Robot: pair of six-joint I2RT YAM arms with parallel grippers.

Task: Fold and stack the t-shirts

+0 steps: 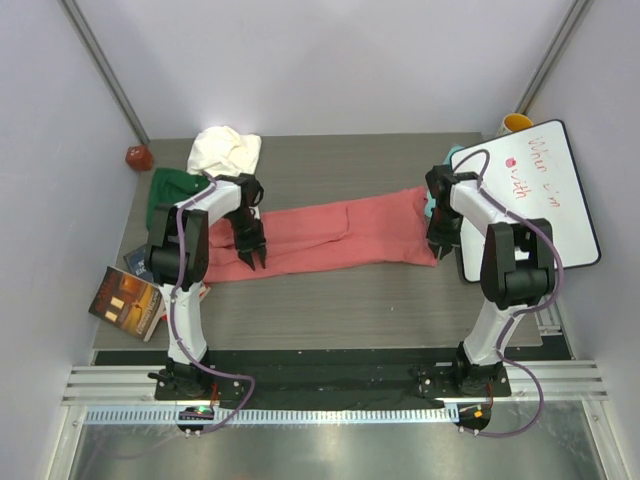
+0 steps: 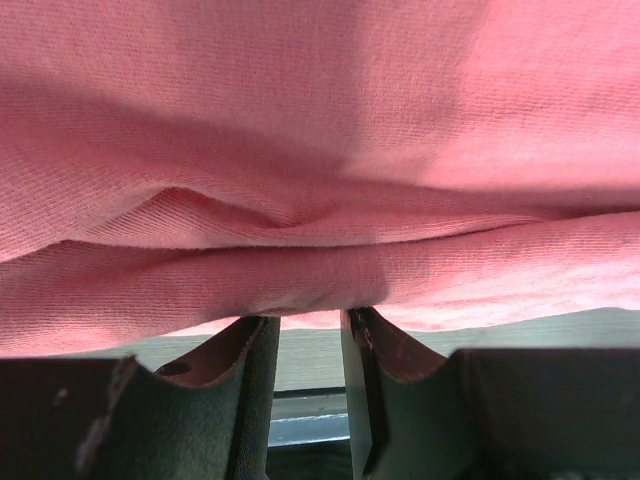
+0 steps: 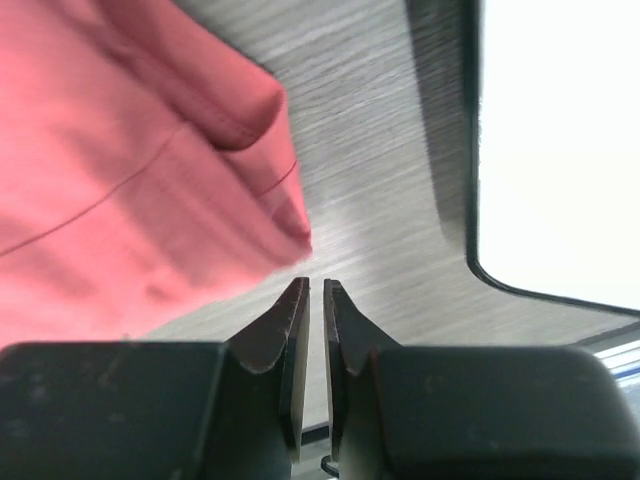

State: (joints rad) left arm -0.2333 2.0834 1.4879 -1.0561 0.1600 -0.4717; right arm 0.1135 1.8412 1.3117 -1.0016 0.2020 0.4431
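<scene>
Pink shirt (image 1: 330,235) lies folded into a long strip. Green shirt (image 1: 170,188) and white shirt (image 1: 225,150) lie crumpled beyond it, unfolded. Left gripper (image 2: 310,320) is narrowly parted at its edge, grip unclear. Right gripper (image 3: 316,285) is nearly closed and empty.

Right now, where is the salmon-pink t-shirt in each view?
Top external: the salmon-pink t-shirt lies stretched left to right across the middle of the table.
Left wrist: the shirt fills the upper two thirds of the picture.
Right wrist: the shirt is at upper left, one corner pointing toward lower centre.
Shared landmark: the grey wood-grain table.
</scene>
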